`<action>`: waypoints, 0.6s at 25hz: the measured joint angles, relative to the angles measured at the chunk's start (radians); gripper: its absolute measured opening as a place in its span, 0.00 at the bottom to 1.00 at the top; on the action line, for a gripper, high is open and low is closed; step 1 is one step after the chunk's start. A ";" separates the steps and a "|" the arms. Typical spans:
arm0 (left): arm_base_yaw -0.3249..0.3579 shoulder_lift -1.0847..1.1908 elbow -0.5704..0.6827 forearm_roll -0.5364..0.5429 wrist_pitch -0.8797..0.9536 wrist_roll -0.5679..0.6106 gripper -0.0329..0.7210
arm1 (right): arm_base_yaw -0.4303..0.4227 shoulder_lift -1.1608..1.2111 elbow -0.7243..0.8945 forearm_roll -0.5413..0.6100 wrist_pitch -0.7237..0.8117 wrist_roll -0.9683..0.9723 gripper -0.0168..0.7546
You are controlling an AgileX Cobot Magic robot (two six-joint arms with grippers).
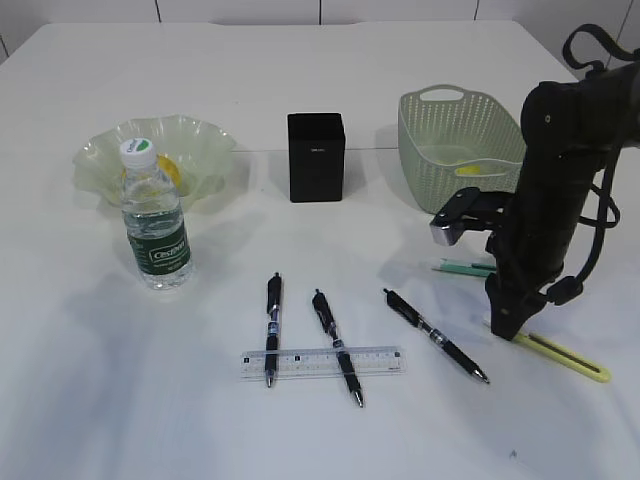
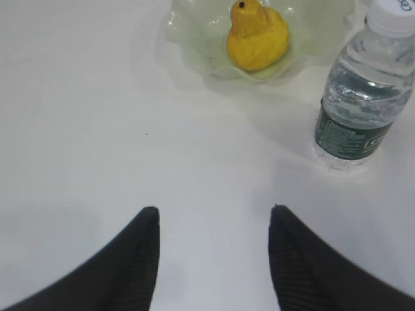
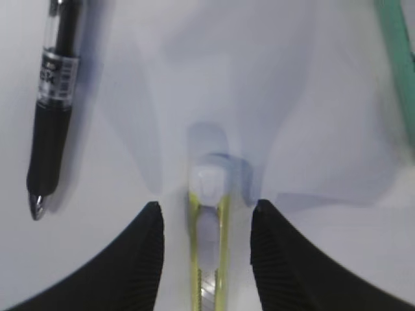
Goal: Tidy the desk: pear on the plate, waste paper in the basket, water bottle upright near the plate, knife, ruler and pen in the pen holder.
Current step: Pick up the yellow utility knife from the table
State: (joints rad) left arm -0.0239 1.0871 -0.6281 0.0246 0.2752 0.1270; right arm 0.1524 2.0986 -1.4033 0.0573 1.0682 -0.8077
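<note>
Water bottle (image 1: pixel 156 232) label, white "C'estbon" lettering, other print illegible

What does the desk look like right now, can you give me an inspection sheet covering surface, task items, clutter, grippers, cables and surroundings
Surface: white desk, no spills seen.
Pear: pear lies on the plate.
Water bottle: water bottle upright in front of the plate.
Pen holder: pen holder upright, contents not visible.
Basket: basket at the back right; contents unclear.
Pens: three black pens on the desk; two cross the ruler.
Knife: yellow knife flat on the desk.
Clutter: green stick-like item near the right arm.
Grippers: left gripper open, nothing between the jaws; right gripper open, straddling the knife.
Cables: black cable looped along the right arm.
Surroundings: pale tiled wall behind.
</note>
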 joint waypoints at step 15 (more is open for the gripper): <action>0.000 0.000 0.000 0.000 0.000 0.000 0.55 | 0.000 0.000 0.000 0.002 -0.014 -0.003 0.46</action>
State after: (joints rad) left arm -0.0239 1.0871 -0.6281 0.0246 0.2752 0.1270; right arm 0.1524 2.0986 -1.4033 0.0595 1.0547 -0.8109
